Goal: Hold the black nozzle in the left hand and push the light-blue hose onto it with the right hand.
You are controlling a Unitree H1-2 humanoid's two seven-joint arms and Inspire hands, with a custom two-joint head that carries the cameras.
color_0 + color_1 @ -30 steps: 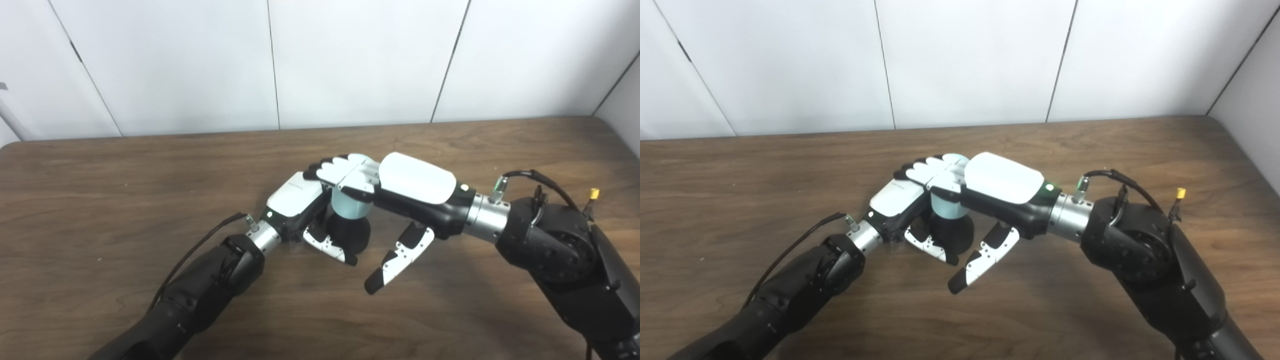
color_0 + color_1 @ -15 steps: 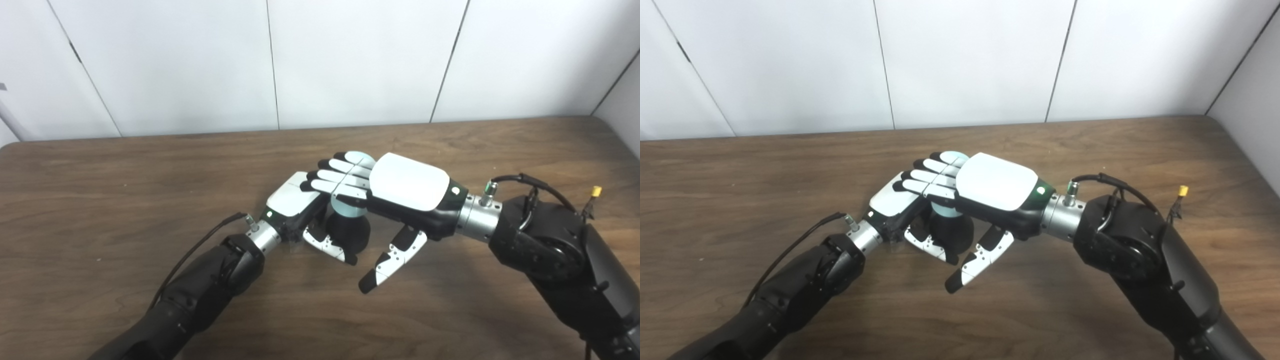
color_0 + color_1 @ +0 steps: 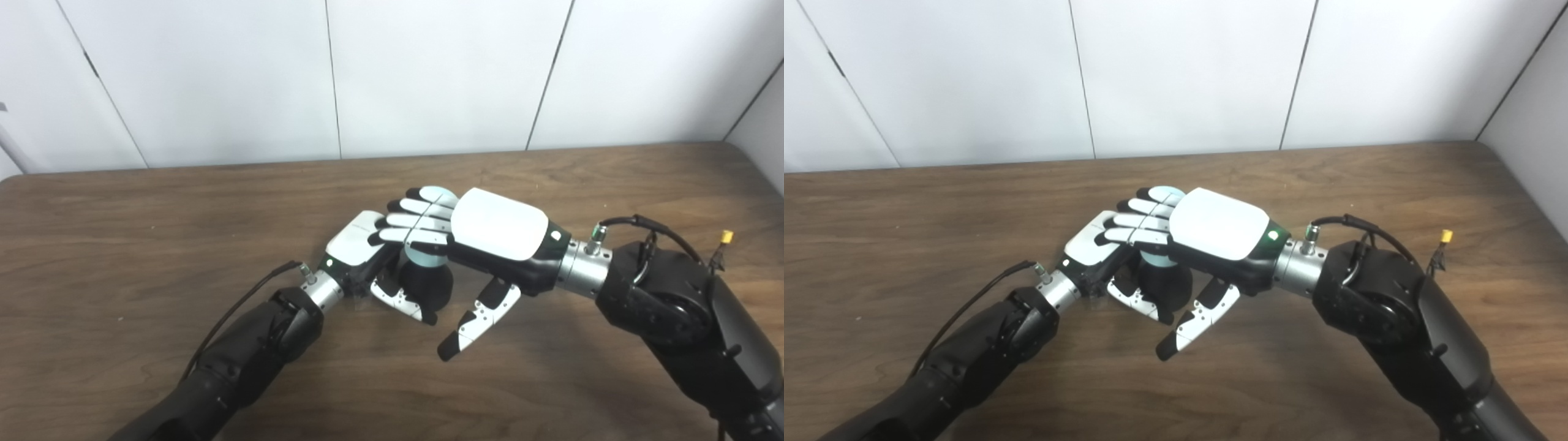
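The black nozzle (image 3: 430, 288) stands on the wooden table (image 3: 153, 208), near the middle. My left hand (image 3: 360, 242) is shut on it from the left, thumb curled round its front. The light-blue hose (image 3: 427, 258) sits upright on the nozzle; only a short band and a bit of its top rim (image 3: 1165, 191) show. My right hand (image 3: 484, 228) lies flat on the hose's top, palm down, fingers stretched out over the left hand and thumb hanging free at the front. It grips nothing. Where hose and nozzle join is hidden.
A white panelled wall (image 3: 429, 73) rises right behind the table's far edge. The table's right end lies close to my right arm (image 3: 674, 306), which carries a cable loop and a small yellow plug (image 3: 727, 236).
The right hand's fingers went from curled over the hose to flat, and the hand slid a little left and down. Less of the hose shows above the nozzle. The left hand stayed put.
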